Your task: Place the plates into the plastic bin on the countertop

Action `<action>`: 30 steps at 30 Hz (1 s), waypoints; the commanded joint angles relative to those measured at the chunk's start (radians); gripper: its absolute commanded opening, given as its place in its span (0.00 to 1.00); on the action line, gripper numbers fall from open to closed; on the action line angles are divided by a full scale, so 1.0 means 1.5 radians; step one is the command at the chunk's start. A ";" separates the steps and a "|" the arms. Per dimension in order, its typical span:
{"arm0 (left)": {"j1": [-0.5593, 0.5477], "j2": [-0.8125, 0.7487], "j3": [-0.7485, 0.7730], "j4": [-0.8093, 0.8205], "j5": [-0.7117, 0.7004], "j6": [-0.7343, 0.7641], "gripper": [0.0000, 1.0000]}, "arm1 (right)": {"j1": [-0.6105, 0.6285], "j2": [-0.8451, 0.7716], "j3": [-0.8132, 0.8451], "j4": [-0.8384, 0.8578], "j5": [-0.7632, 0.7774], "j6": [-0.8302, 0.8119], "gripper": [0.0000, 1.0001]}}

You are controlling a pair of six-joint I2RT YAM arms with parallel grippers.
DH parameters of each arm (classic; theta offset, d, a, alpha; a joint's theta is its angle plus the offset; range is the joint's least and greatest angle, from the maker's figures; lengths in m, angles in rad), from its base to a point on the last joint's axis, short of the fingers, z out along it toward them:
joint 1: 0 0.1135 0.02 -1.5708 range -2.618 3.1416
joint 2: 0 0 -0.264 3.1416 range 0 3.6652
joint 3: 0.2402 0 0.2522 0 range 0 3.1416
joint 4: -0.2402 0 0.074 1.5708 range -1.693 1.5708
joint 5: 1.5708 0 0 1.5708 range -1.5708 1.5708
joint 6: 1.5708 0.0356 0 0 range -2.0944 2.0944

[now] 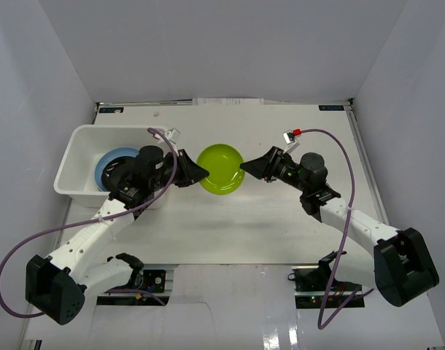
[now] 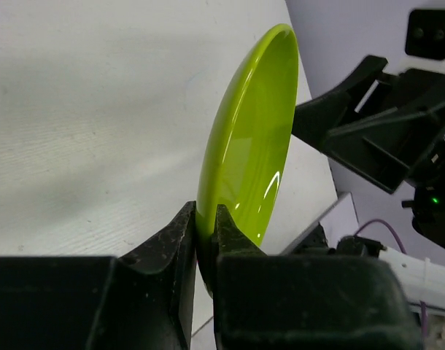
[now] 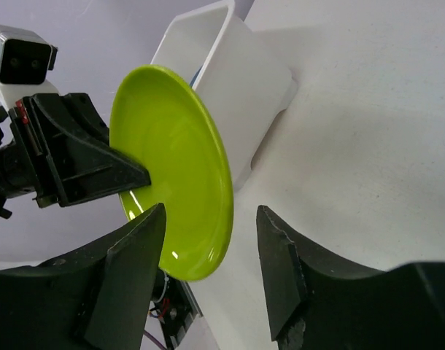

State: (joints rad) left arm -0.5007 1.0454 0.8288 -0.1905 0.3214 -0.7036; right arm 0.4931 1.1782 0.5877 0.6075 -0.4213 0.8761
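Note:
A lime green plate (image 1: 221, 169) is held above the white countertop (image 1: 281, 226) between my two arms. My left gripper (image 1: 200, 173) is shut on its left rim; in the left wrist view both fingers pinch the plate (image 2: 248, 138) edge-on. My right gripper (image 1: 246, 167) is open at the plate's right rim, its fingers spread to either side of the plate (image 3: 175, 164) without gripping it. The white plastic bin (image 1: 80, 157) stands at the left, with a light blue plate (image 1: 109, 164) inside, partly hidden by my left arm. The other plates are out of view.
Pale grey walls enclose the table on the left, back and right. The bin (image 3: 237, 73) also shows in the right wrist view behind the plate. Purple cables loop from both arms near the front edge.

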 commanded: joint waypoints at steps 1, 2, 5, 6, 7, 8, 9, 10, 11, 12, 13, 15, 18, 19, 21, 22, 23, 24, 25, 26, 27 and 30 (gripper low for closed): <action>0.000 -0.010 0.022 0.003 -0.096 0.020 0.09 | 0.003 -0.004 -0.008 0.014 -0.001 -0.025 0.60; -0.001 -0.010 0.037 -0.013 -0.146 0.023 0.07 | 0.002 -0.007 -0.007 0.005 -0.003 -0.030 0.63; 0.004 -0.020 0.067 -0.038 -0.237 0.029 0.04 | 0.002 -0.020 0.000 -0.021 0.002 -0.058 0.67; 0.015 -0.025 0.074 -0.044 -0.281 0.030 0.04 | 0.001 -0.025 0.002 -0.030 0.005 -0.075 0.67; 0.023 -0.030 0.082 -0.050 -0.301 0.031 0.04 | 0.001 -0.034 0.004 -0.040 0.008 -0.083 0.67; 0.032 -0.034 0.090 -0.062 -0.318 0.031 0.04 | 0.001 -0.039 0.006 -0.050 0.017 -0.091 0.67; 0.061 -0.044 0.104 -0.067 -0.341 0.032 0.04 | 0.000 -0.050 0.006 -0.066 0.022 -0.098 0.67; 0.083 -0.050 0.109 -0.071 -0.344 0.033 0.04 | 0.001 -0.054 0.005 -0.071 0.026 -0.104 0.67; 0.108 -0.056 0.112 -0.078 -0.343 0.033 0.04 | 0.001 -0.058 0.002 -0.074 0.031 -0.116 0.67; 0.163 -0.065 0.115 -0.082 -0.339 0.033 0.04 | 0.001 -0.062 -0.005 -0.077 0.034 -0.120 0.67; 0.192 -0.069 0.112 -0.084 -0.339 0.033 0.04 | 0.001 -0.065 -0.007 -0.082 0.036 -0.124 0.67; 0.262 -0.079 0.101 -0.083 -0.349 0.033 0.04 | 0.000 -0.068 -0.018 -0.085 0.038 -0.134 0.67; 0.333 -0.088 0.062 -0.067 -0.344 0.028 0.06 | 0.001 -0.061 -0.030 -0.082 0.023 -0.132 0.67; 0.366 -0.086 0.044 -0.060 -0.338 0.027 0.06 | 0.002 -0.057 -0.035 -0.076 0.018 -0.130 0.67; 0.412 -0.061 0.031 -0.049 -0.316 0.014 0.07 | 0.002 -0.049 -0.051 -0.049 0.004 -0.123 0.67; 0.427 -0.048 0.028 -0.045 -0.302 0.009 0.07 | 0.001 -0.046 -0.054 -0.045 0.001 -0.123 0.66; 0.439 -0.019 0.020 -0.036 -0.274 0.003 0.08 | 0.001 -0.043 -0.056 -0.044 -0.005 -0.127 0.66; 0.462 -0.004 0.018 -0.034 -0.260 -0.004 0.08 | 0.002 -0.041 -0.057 -0.044 -0.008 -0.128 0.66; 0.475 0.010 0.015 -0.030 -0.249 -0.022 0.08 | 0.002 -0.037 -0.061 -0.044 -0.012 -0.131 0.66; 0.493 0.033 0.010 -0.025 -0.232 -0.030 0.08 | 0.002 -0.037 -0.064 -0.042 -0.017 -0.132 0.66; 0.499 0.040 0.006 -0.023 -0.227 -0.036 0.08 | 0.001 -0.035 -0.067 -0.040 -0.021 -0.132 0.66; 0.513 0.041 -0.014 -0.010 -0.218 -0.052 0.06 | 0.002 -0.039 -0.072 -0.044 -0.026 -0.139 0.66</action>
State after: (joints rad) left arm 0.2497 1.1404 0.8246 -0.2569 -0.0654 -0.7376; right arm 0.4931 1.1255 0.4862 0.4957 -0.4309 0.6956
